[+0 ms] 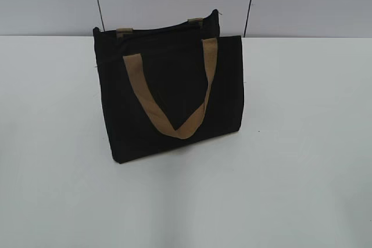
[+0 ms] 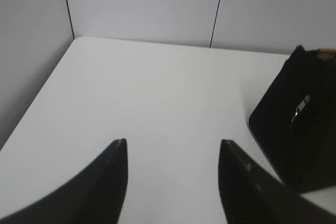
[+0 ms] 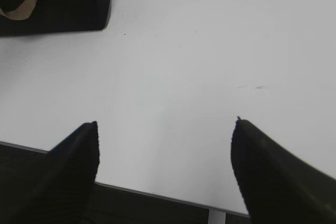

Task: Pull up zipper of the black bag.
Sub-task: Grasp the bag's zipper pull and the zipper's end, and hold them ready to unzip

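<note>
Claws: the left claw [image 2: 173, 148] and the right claw [image 3: 165, 124] are both held spread and empty over the bare white worktop [image 1: 302, 190], on the near side of the black bag [image 1: 171, 94] and well apart from it. Bag: it is stood upright, with one tan strap [image 1: 174, 114] draped down its front face. Zipper: a small silvery pull [image 2: 301, 107] is seen on the bag's end. Risk: an unbraced bag is judged likely to slide or tip if the pull is tugged; the strap could be pinched by mistake.

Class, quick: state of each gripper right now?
Left gripper: open, holding nothing.
Right gripper: open, holding nothing.
</note>
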{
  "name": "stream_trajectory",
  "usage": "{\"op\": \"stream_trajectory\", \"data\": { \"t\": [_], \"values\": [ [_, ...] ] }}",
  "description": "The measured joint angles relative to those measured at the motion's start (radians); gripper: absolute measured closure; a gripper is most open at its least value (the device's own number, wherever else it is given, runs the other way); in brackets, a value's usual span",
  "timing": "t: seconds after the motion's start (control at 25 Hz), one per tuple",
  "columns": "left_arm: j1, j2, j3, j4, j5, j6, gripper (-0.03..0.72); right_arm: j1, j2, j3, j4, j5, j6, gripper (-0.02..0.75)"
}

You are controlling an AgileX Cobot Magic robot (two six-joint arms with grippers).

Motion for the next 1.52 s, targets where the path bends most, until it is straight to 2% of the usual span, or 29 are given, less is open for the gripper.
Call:
{"op": "stream_trajectory", "data": {
  "t": [0.2, 0.52, 0.76, 1.0, 1.28, 1.44, 1.52],
  "values": [
    [-0.002, 0.168, 0.046, -0.030, -0.307, 0.006, 0.272, 0.000, 0.000, 0.000, 0.000, 0.000, 0.000, 0.143],
    [-0.011, 0.506, 0.324, -0.041, -1.054, 0.010, 0.272, 0.000, 0.000, 0.000, 0.000, 0.000, 0.000, 0.143],
    [-0.014, 0.868, 0.345, -0.043, -1.377, 0.010, 0.272, 0.000, 0.000, 0.000, 0.000, 0.000, 0.000, 0.143],
    [-0.096, 1.151, 0.345, -0.036, -1.627, 0.006, 0.270, 0.000, 0.000, 0.000, 0.001, 0.000, 0.000, 0.143],
    [-0.110, 1.491, 0.326, 0.138, -1.897, -0.005, 0.266, 0.000, 0.000, 0.000, 0.001, 0.000, 0.000, 0.143],
    [-0.111, 1.652, 0.243, 0.316, -1.936, -0.025, 0.266, 0.000, 0.000, 0.000, 0.001, 0.000, 0.000, 0.143],
    [-0.112, 1.703, 0.204, 0.370, -1.941, -0.029, 0.266, 0.000, 0.000, 0.000, 0.001, 0.000, 0.000, 0.143]
  ]
}}
